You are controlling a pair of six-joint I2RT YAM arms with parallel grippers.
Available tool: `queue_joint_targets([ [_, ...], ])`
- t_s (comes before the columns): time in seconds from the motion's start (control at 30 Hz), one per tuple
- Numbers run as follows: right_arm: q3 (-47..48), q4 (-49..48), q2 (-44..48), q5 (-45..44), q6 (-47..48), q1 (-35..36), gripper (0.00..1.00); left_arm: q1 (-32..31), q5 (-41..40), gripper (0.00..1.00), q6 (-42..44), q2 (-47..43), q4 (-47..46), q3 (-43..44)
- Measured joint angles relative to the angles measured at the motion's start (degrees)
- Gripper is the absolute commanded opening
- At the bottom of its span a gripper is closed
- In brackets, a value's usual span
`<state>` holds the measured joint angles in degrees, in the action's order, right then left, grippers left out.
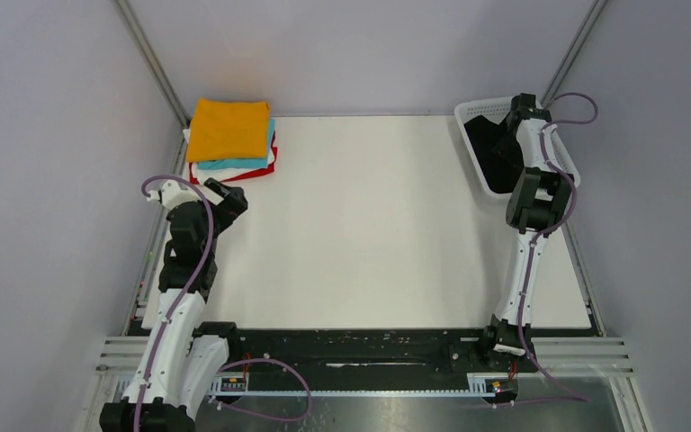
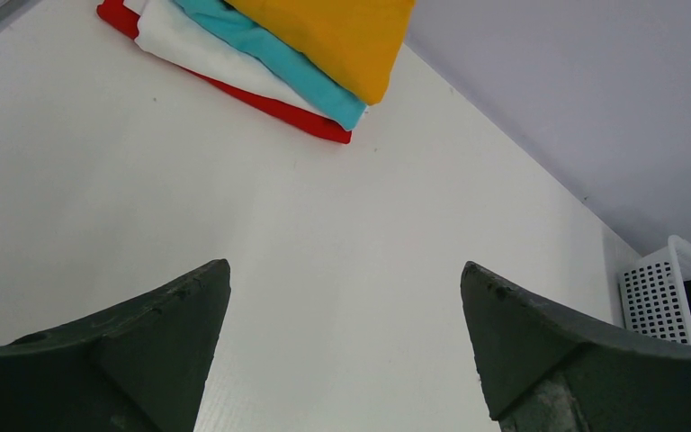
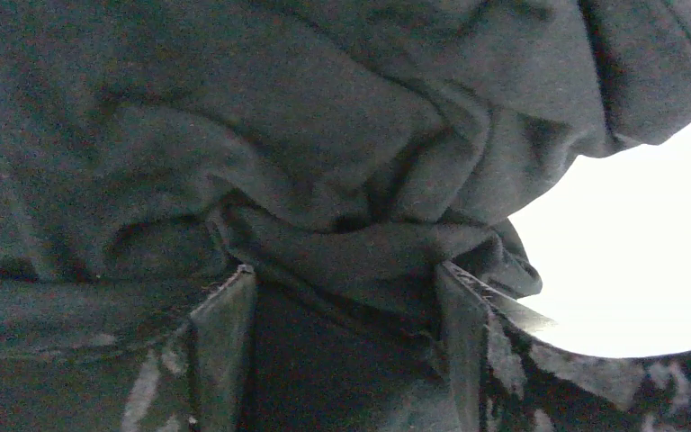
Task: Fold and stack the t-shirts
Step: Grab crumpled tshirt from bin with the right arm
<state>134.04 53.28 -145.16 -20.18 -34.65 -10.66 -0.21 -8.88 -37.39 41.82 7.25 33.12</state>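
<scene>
Reaching into the white basket (image 1: 470,110) at the table's (image 1: 369,234) two o'clock corner, the right claw (image 1: 507,144) meets the black t-shirt (image 1: 483,135). The folded shirts (image 1: 228,129), orange on top, sit at eleven o'clock, with the left claw (image 1: 234,193) just below them.

Left wrist: the left claw is released and empty.

Right wrist: the fingers straddle a black fold, closing but not yet clenched on it.

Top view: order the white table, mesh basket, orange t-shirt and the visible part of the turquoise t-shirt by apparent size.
1. white table, by far
2. mesh basket, partly hidden by the right arm
3. orange t-shirt, somewhat smaller than the basket
4. turquoise t-shirt, only an edge strip showing
</scene>
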Motion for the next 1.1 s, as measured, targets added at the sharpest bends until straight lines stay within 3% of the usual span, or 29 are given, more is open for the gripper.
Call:
queue_joint_targets([
  [0.1,0.37,0.0,-0.07,1.29,1.55,0.04,0.25,0.0,-0.24,0.99,-0.02,-0.09,0.2,0.0],
  [0.2,0.37,-0.07,-0.15,2.23,3.65,0.2,0.0,0.0,-0.48,0.99,-0.02,-0.22,0.26,0.0],
  [0.57,-3.43,-4.79,4.52,6.8,11.43,0.13,0.0,0.0,-0.61,0.99,-0.02,-2.84,1.18,0.0],
  [0.73,-8.76,-10.75,15.82,12.13,13.9,0.15,0.0,0.0,0.09,0.99,0.0,-4.02,1.38,0.0],
  [0.9,-13.7,-17.73,32.79,20.98,14.69,0.33,0.0,0.0,1.73,0.99,-0.02,-4.94,2.08,0.0],
  [1.1,-13.55,-21.68,47.87,32.0,14.8,3.19,0.0,0.0,4.42,0.99,-0.33,-6.54,2.19,0.0],
])
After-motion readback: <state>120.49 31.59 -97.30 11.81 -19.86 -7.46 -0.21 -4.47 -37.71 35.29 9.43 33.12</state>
